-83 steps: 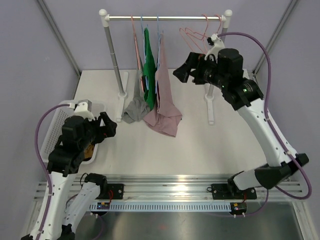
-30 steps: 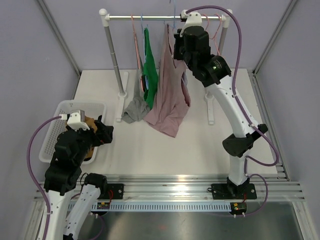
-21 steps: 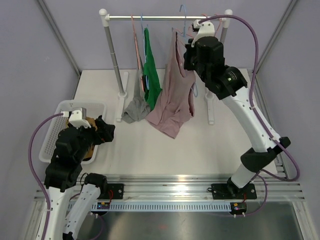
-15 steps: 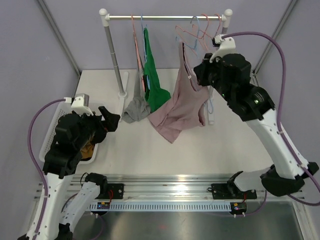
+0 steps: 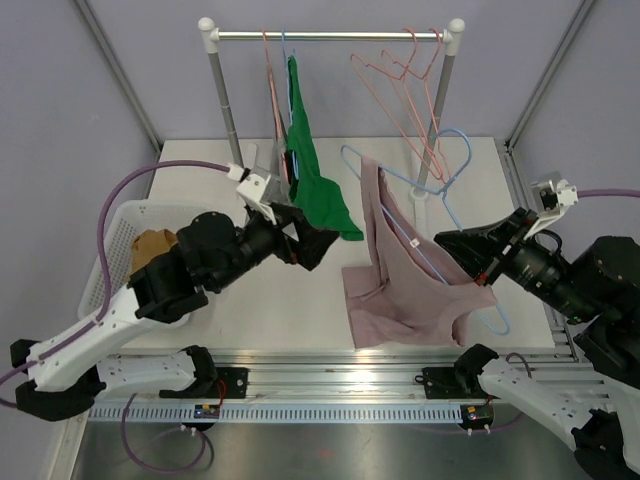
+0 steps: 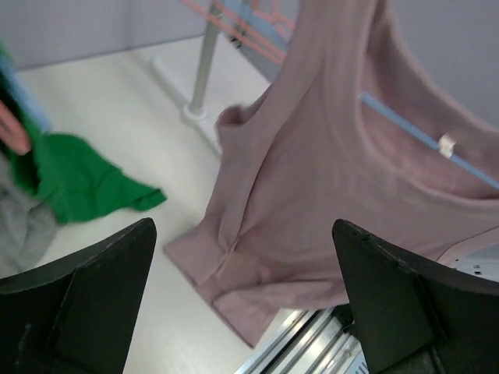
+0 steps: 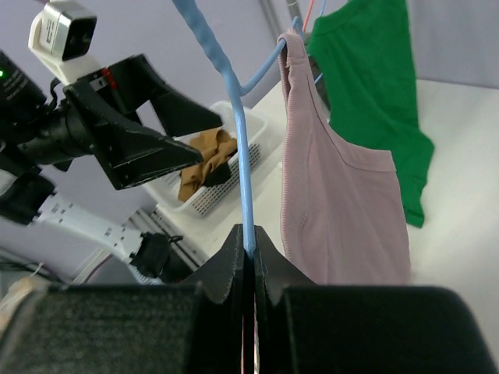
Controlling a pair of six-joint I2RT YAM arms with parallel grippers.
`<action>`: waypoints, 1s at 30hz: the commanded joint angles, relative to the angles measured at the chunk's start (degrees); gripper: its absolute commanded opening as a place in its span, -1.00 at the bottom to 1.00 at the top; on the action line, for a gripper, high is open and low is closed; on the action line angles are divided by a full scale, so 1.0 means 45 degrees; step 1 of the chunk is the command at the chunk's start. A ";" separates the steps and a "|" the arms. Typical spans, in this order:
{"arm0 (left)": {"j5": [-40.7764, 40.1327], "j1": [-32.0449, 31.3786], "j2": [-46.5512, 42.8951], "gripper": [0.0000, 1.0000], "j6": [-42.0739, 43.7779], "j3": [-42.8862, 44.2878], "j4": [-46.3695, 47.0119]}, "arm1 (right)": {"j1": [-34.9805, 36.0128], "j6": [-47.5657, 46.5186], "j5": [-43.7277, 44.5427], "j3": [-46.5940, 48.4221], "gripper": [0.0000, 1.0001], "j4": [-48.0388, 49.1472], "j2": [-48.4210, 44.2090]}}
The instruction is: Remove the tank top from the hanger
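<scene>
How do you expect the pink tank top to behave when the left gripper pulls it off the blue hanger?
Probably floppy: the pink tank top sags from the blue hanger and its hem crumples on the table. Likely light: the thin hanger in the right gripper carries it.

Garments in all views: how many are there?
4. The pink tank top is on the blue hanger; the green one hangs on the rack; the grey one beside it; the brown one lies in the basket. Others may be hidden.

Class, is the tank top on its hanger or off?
On: the pink tank top hangs by its straps from the blue hanger in the right gripper.
</scene>
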 commanded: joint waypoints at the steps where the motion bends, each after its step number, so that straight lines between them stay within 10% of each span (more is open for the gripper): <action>1: -0.1707 -0.1714 0.0787 0.98 0.1224 0.0372 0.3180 | 0.0041 0.0703 -0.1593 -0.0377 -1.00 -0.0196 -0.0768; 17: -0.2117 -0.2229 0.3698 0.35 0.2243 0.0684 0.5606 | 0.0041 0.1075 -0.2198 -0.0768 -1.00 -0.1544 -0.2159; 23: -0.2877 -0.2229 0.3719 -0.91 0.2243 0.0763 0.5179 | 0.0041 0.0822 -0.2062 -0.0964 -1.00 -0.1603 -0.2081; 30: -0.7069 -0.1821 0.2646 -1.00 0.0800 0.0100 0.3266 | 0.0061 -0.0154 -0.1240 -0.1529 -1.00 -0.2286 -0.2217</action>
